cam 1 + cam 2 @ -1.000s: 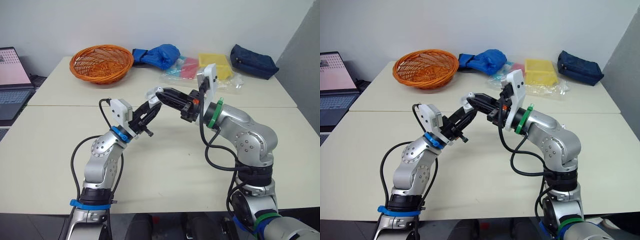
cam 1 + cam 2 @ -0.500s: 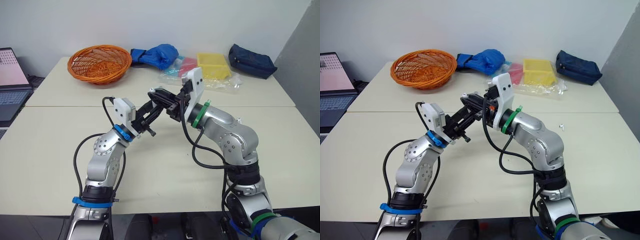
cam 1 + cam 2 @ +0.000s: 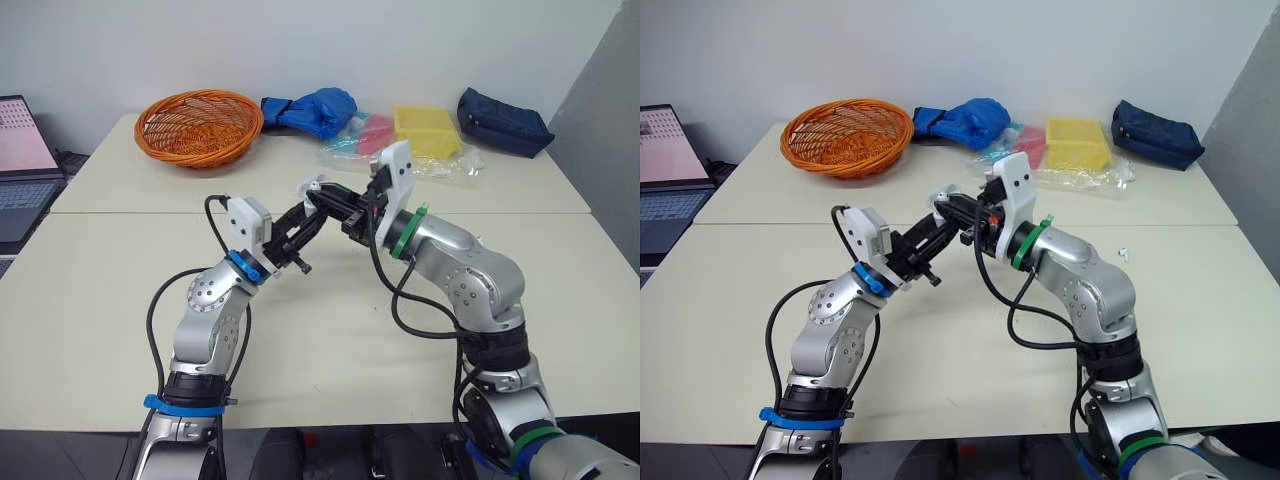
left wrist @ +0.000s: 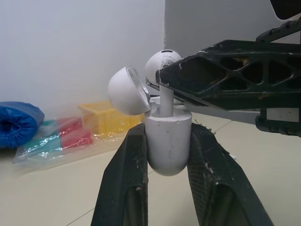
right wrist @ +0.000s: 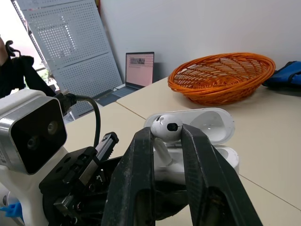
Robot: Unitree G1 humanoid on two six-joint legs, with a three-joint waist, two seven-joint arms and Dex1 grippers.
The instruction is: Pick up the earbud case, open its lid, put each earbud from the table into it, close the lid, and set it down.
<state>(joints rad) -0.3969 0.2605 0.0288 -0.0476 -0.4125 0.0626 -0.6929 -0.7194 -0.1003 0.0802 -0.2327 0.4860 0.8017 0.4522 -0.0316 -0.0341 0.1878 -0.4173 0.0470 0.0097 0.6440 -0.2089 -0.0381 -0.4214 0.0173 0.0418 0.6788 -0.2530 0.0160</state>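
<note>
Right wrist view: right hand [image 5: 165,133] pinches earbud [image 5: 164,125] at open case [image 5: 210,123]

Bright, even indoor light with only faint shadows.

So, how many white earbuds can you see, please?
2: one earbud pinched by the right end effector over the open white earbud case; a second earbud, seemingly, on the beige table right of that arm.

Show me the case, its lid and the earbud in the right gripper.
case [image 4: 168,143]: left wrist view, its rounded body.
lid [image 4: 126,92]: left wrist view, its domed outside.
earbud [image 5: 165,126]: right wrist view, its round head.
</note>
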